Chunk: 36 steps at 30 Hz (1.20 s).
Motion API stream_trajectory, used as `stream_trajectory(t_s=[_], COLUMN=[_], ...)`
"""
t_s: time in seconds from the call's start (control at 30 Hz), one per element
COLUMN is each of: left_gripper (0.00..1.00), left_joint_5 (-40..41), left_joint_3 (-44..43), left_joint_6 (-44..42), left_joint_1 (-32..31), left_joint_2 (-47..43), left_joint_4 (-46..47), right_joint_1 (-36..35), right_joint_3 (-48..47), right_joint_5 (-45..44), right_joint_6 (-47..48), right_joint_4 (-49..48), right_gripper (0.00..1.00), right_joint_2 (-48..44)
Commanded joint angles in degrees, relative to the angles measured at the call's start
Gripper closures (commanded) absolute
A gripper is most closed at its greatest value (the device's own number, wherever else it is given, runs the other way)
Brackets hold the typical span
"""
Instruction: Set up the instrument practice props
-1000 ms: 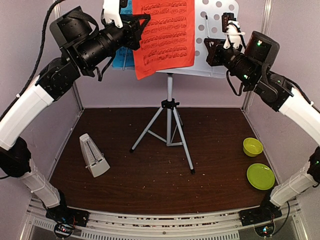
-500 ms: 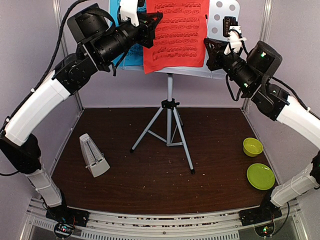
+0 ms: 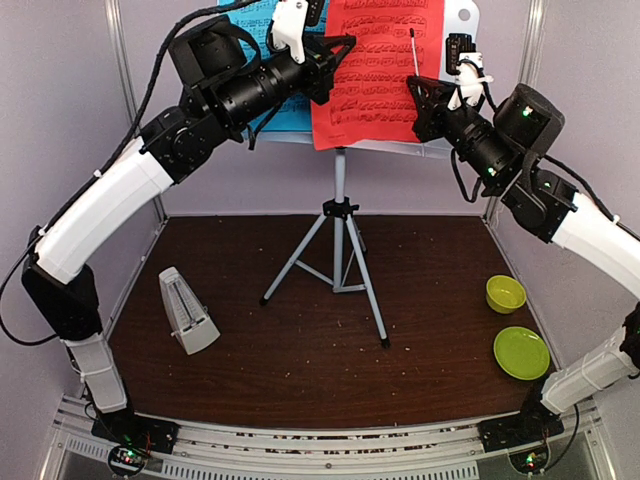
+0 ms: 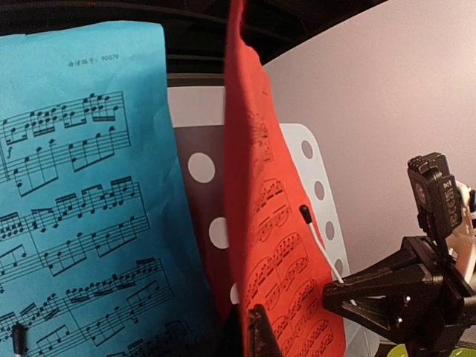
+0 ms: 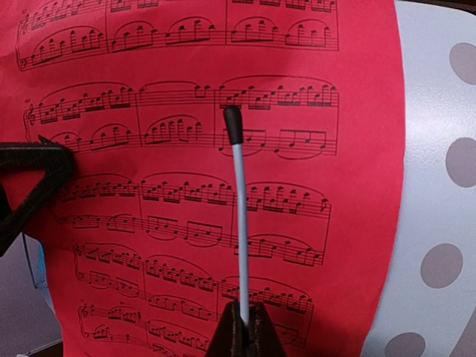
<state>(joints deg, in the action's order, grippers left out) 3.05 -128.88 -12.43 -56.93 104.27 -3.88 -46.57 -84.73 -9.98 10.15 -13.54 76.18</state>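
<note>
On the stand [image 3: 340,190], the blue sheet [image 4: 82,186] is set, while the red sheet [image 5: 186,223] is pinched by the left fingers [image 4: 262,338] and the holder wire [image 5: 238,208] by the right fingers [image 5: 260,342], not yet clipped.

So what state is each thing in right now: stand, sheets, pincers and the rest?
Music stand: upright, legs spread.
Blue sheet: flat on the stand's left side.
Red sheet: in front of the stand, edge pinched.
Holder wire: held upright in front of the red sheet.
Left pincer: shut on red sheet.
Right pincer: shut on holder wire.
Metronome: standing, untouched.
Green bowl: empty.
Green plate: empty.
</note>
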Motion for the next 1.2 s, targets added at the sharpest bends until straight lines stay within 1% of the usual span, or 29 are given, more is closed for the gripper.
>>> stream_trajectory(t_s=[0.0, 0.1, 0.27, 0.57, 0.83, 1.03, 1.07, 1.13, 1.17], left_gripper=[1.0, 1.0, 1.0, 1.0, 1.0, 1.0, 0.99, 0.93, 0.91], left_joint_5=[-4.5, -5.6, -8.1, -8.3, -9.6, -8.9, -8.7, -8.6, -8.4], left_joint_3=[-2.9, -4.9, -7.7, -9.3, -13.2, -13.4, -13.5, -13.5, -13.4], left_joint_6=[-2.2, -3.5, -2.7, -2.4, -2.4, -3.4, -3.4, -3.5, -3.6], left_joint_1=[0.5, 1.0, 2.1, 2.6, 2.7, 2.7, 2.7, 2.7, 2.7], left_joint_2=[2.0, 3.6, 5.6, 7.1, 9.8, 10.2, 10.1, 9.9, 9.7], left_joint_4=[3.5, 3.3, 2.4, 1.9, 0.9, 0.3, 0.2, 0.1, 0.0], right_joint_1=[0.1, 0.2, 0.2, 0.1, 0.1, 0.2, 0.2, 0.2, 0.2], right_joint_3=[0.7, 0.7, 0.9, 1.0, 0.6, 0.6, 0.6, 0.6, 0.5], right_joint_5=[1.4, 1.5, 1.6, 1.7, 1.6, 1.5, 1.4, 1.0, 0.9], right_joint_6=[-0.1, -0.1, -0.1, -0.3, -0.3, -0.6, -0.7, -1.2, -1.3], right_joint_4=[-1.4, -1.5, -1.7, -1.9, -1.6, -1.6, -1.6, -1.7, -1.7], right_gripper=[1.0, 1.0, 1.0, 1.0, 1.0, 1.0, 0.97, 0.81, 0.77], right_joint_2=[-2.0, -1.9, -2.0, -1.8, -1.7, -1.7, -1.7, -1.6, -1.6])
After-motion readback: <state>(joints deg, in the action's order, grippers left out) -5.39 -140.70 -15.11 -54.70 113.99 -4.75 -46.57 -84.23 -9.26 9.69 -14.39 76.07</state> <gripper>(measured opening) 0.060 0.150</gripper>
